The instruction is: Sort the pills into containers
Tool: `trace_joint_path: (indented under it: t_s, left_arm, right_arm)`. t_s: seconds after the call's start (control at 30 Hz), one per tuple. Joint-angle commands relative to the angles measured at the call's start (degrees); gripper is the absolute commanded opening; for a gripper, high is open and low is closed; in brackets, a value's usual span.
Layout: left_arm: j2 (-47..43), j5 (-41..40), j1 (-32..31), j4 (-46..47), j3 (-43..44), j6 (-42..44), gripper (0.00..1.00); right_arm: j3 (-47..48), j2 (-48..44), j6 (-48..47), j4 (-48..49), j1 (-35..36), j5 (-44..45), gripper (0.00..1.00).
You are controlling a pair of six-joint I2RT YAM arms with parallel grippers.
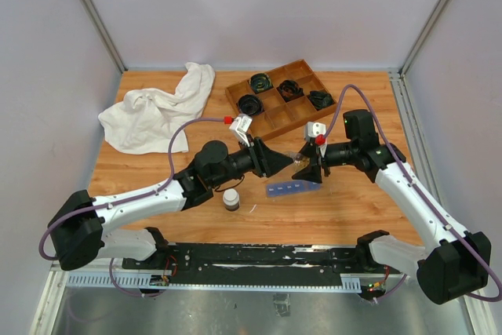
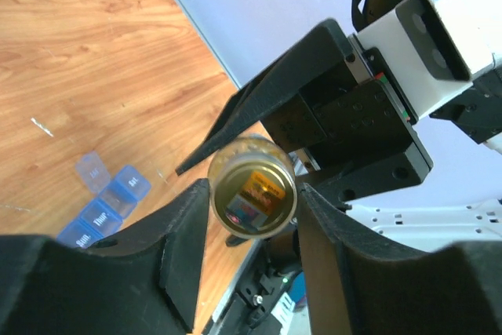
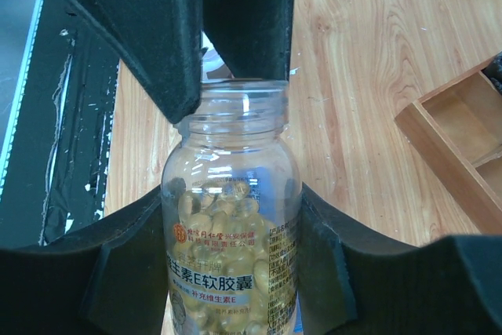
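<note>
Over the table (image 1: 353, 209), left gripper's jaws are opening while right gripper (image 3: 231, 217) is clamping one capped bottle (image 3: 231, 154). Pills (image 3: 223, 205) are showing inside it, its base is cut off, and the organizer (image 2: 102, 213) is half hidden.

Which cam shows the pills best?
Right wrist: the pills fill the lower part of the clear bottle gripped in the right jaws, close and sharp. Left wrist looks straight at the bottle's capped top: amber glare and label, no single pill. Top view: bottle barely visible, pills too small to tell.
</note>
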Motion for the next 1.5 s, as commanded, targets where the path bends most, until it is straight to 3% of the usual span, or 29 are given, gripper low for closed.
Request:
trace_joint_path:
  t_s: [0.0,0.13,0.53,0.73,0.87,1.0,1.17,1.33,1.47]
  left_arm:
    - [0.35,-1.49,0.51,2.37,2.87,-0.88,0.55]
    - [0.43,-0.87,0.52,2.34,2.99,-0.12,0.66]
    - [-0.44,-5.26,0.51,-0.23,2.8,3.17,0.87]
    - [-3.67,-1.11,0.56,6.2,-1.22,10.93,0.98]
    - [-6.95,4.81,1.27,9.81,-4.69,21.56,0.99]
    - [-8.81,19.64,5.24,9.28,-6.48,37.16,0.99]
    - [-6.53,39.04,11.46,16.67,-8.5,42.39,0.99]
    - [-2.05,41.82,11.66,14.71,-5.41,51.02,0.94]
    - [1.17,41.3,11.68,18.11,-4.87,53.19,0.88]
  right_arm:
    - [1.4,-0.34,-0.83,-0.91,0.16,-2.38,0.01]
    - [1.45,-0.29,-0.83,-0.92,0.18,-2.43,0.01]
    - [1.42,-0.38,-0.85,-0.95,0.16,-2.38,0.01]
    - [1.45,-0.47,-0.83,-0.93,0.09,-2.61,0.01]
    - [1.4,-0.44,-0.84,-0.91,0.08,-2.75,0.01]
    - [1.4,-0.53,-0.81,-0.91,0.11,-2.88,0.01]
    - [1.28,-0.06,-0.94,-0.93,0.11,-3.27,0.01]
    - [1.64,0.97,-1.43,-1.56,0.08,-3.47,0.01]
    - [1.67,0.88,-1.54,-1.66,0.07,-3.44,0.01]
